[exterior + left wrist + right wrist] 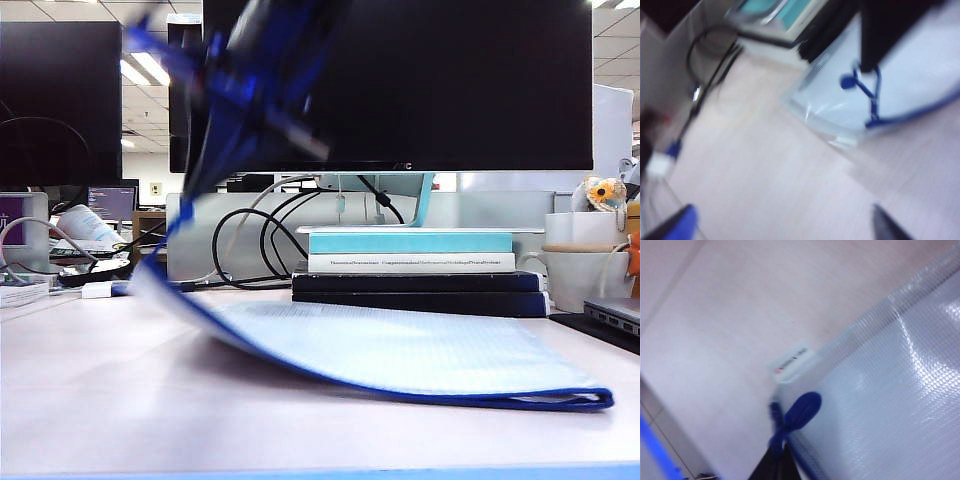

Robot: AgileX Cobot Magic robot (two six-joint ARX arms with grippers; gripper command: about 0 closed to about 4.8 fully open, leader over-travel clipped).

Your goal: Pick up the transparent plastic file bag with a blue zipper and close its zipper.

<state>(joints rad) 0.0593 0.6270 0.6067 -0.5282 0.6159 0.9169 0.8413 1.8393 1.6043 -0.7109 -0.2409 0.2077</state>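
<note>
Lifting: the large flat pouch of translucent whitish-blue mesh-grid plastic, the file bag [400, 350], has one end raised off the pale table [100, 400] toward eleven o'clock in the exterior view; its other end lies flat on the table at four o'clock.
Zipper: the thin royal-blue zipper [330, 372] runs along the bag's near long edge and curves up with the raised end.
Pull tab: the small blue looped pull tab [801, 412] sits at the bag's corner, right at the right gripper's tips.
Right gripper: the right gripper [776, 460] has its dark fingers pinched together on the base of the pull tab; in the exterior view it is probably the blurred blue and dark mass at eleven o'clock.
Left gripper: the left gripper [785, 227] hangs above bare table, well apart from the bag, its fingers spread wide and holding nothing.
Background: a stack of books [415, 272] stands behind the bag, a black monitor [450, 80] above it, and a white mug [582, 275] at three o'clock.
</note>
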